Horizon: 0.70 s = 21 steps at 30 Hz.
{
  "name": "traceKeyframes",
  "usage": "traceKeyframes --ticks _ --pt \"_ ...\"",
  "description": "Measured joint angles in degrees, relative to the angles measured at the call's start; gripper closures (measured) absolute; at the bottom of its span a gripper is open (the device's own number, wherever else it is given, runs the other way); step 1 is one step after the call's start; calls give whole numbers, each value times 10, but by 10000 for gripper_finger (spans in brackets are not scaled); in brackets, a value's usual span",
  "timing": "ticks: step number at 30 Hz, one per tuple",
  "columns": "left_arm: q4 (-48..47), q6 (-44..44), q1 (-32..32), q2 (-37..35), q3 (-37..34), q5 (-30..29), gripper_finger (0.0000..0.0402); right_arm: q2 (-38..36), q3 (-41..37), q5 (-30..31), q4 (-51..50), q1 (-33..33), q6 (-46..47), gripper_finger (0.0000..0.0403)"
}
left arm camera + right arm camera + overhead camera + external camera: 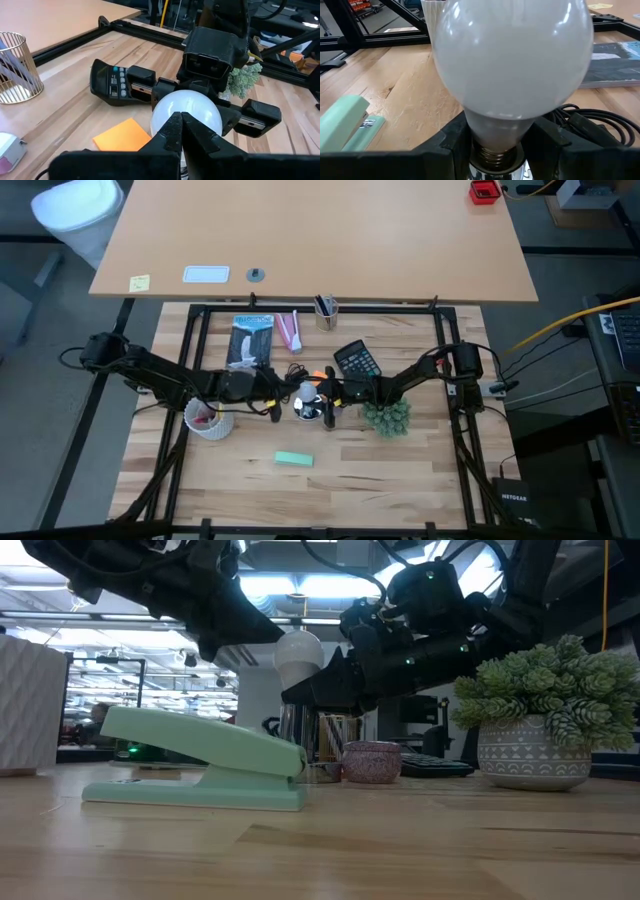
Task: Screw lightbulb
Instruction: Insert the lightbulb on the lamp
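Wooden table (400, 480), catalogued from above: a black calculator (357, 360) is set toward the far edge, right of centre; a small potted succulent (386, 418) is placed just beside the right arm, on its near side; a mint-green stapler (293, 460) lies toward the near edge, about midway along it; a white ribbed cup (209, 420) stands left of centre under the left arm; a wire pencil cup (326, 310) is found at the far edge, with a pink item (287, 332) and a packaged item (250, 340) to its left. An orange sticky pad (122, 135) is seen on the wood beneath the right arm. In the low view a small pink bowl (371, 761) is seen behind the stapler, and the succulent blocks the right side. The lightbulb (306, 391) is held upright at the middle of the table, between the two arms, its screw base pointing down into a shiny metal fitting (496, 170). The right gripper (495, 145) is closed around the bulb's narrow neck, one finger on each side. The left gripper (181, 131) is set against the bulb's globe with its fingertips pressed together, nothing between them.
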Motion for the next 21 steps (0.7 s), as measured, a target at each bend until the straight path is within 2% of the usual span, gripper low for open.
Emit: traceKeyframes --ticks 21 --pt "-13 3 -4 0 -1 7 402 0 1 0 -6 0 2 251"
